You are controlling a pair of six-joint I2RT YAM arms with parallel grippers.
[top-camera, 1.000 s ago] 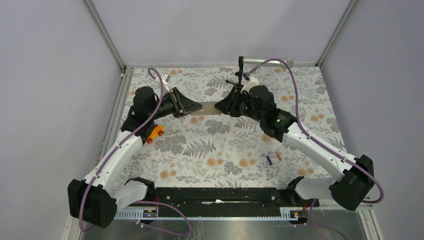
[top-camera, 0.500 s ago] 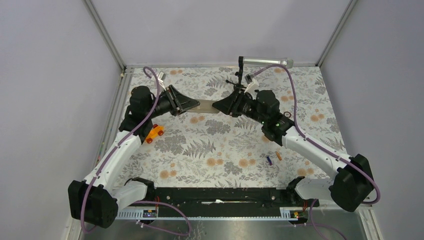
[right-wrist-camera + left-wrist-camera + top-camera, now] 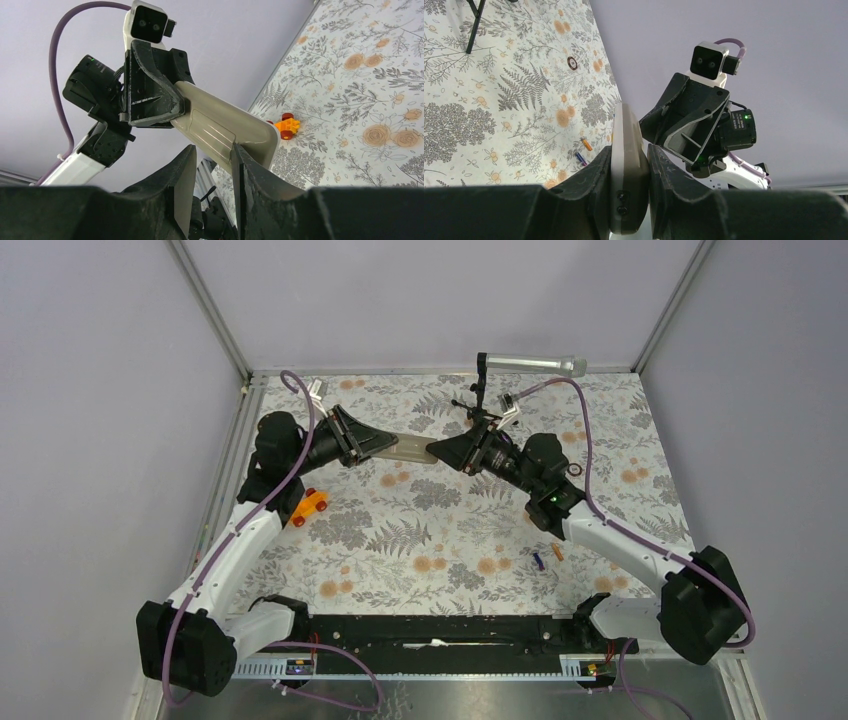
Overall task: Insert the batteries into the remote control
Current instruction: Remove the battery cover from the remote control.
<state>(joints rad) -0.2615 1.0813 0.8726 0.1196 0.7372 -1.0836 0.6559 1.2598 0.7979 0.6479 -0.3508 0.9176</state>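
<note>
grey floral cloth (image 3: 440, 540) under the two batteries (image 3: 558, 552), lilac walls (image 3: 440, 300) around.

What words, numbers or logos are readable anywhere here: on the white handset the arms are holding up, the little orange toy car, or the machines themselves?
No text can be read in any view.
White oblong remote control: its tan back and its end show no print.
Orange toy car: no markings visible.
Small boards on the near rail: any print is too small to read.
</note>
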